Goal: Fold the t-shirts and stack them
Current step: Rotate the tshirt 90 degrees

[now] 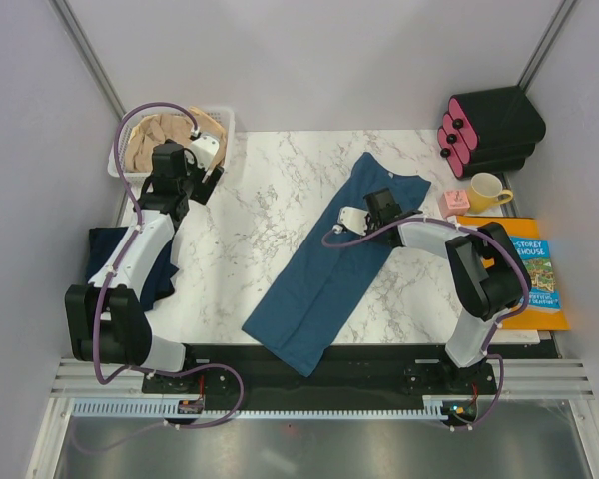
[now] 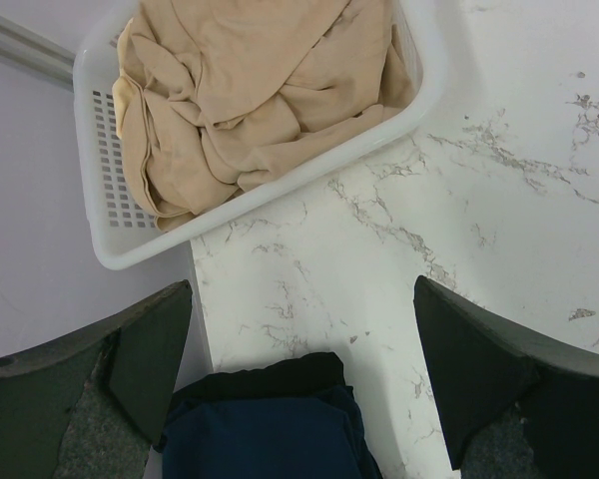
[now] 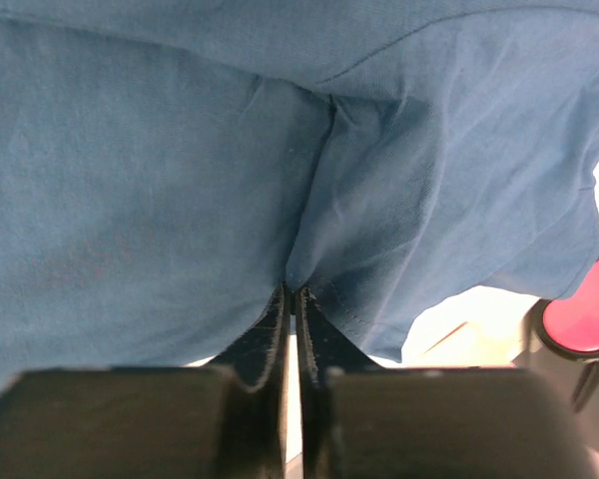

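The teal-blue t-shirt (image 1: 339, 259) lies folded lengthwise as a long strip across the middle of the table. My right gripper (image 1: 379, 203) is shut on a fold of its hem near the upper end; in the right wrist view the fabric (image 3: 180, 180) is pinched at the fingertips (image 3: 293, 291). The dark navy t-shirt (image 1: 130, 261) lies folded at the table's left edge and also shows in the left wrist view (image 2: 270, 429). The beige-tan t-shirt (image 1: 160, 135) is crumpled in the white basket (image 1: 227, 125). My left gripper (image 1: 185, 175) is open and empty above the table near the basket.
A black case with pink ends (image 1: 489, 130) stands at the back right. A yellow mug (image 1: 487, 190) and a small pink box (image 1: 454, 203) sit beside it. An orange book (image 1: 534, 269) lies along the right edge.
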Robot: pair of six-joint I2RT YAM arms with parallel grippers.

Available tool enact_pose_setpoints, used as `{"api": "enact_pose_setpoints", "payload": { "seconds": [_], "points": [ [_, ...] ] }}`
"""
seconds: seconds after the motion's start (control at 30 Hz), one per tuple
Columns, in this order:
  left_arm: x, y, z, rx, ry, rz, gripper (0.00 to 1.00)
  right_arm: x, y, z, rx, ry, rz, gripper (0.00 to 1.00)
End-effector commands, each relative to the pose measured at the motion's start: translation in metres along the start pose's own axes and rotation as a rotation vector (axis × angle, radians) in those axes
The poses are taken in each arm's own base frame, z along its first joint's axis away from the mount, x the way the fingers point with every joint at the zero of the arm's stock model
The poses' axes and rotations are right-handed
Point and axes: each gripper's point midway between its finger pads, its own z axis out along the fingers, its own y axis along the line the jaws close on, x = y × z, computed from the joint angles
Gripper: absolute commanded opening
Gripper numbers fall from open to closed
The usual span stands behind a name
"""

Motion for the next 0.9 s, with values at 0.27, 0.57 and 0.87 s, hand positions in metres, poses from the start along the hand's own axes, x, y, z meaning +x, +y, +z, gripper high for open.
{"api": "enact_pose_setpoints", "payload": {
  "seconds": [0.27, 0.57, 0.87],
  "points": [
    [-0.014, 0.008, -0.004, -0.014, -0.050, 0.005, 1.00, -0.024, -0.038, -0.031, 0.006, -0.089, 0.005, 0.00],
    [-0.016, 0.008, -0.003, -0.010, -0.054, 0.014, 1.00, -0.025, -0.005, -0.038, -0.316, -0.095, -0.056, 0.00],
    [-0.017, 0.008, -0.003, -0.005, -0.058, 0.022, 1.00, -0.009, 0.037, -0.041, -0.544, -0.033, -0.107, 0.11]
  ]
}}
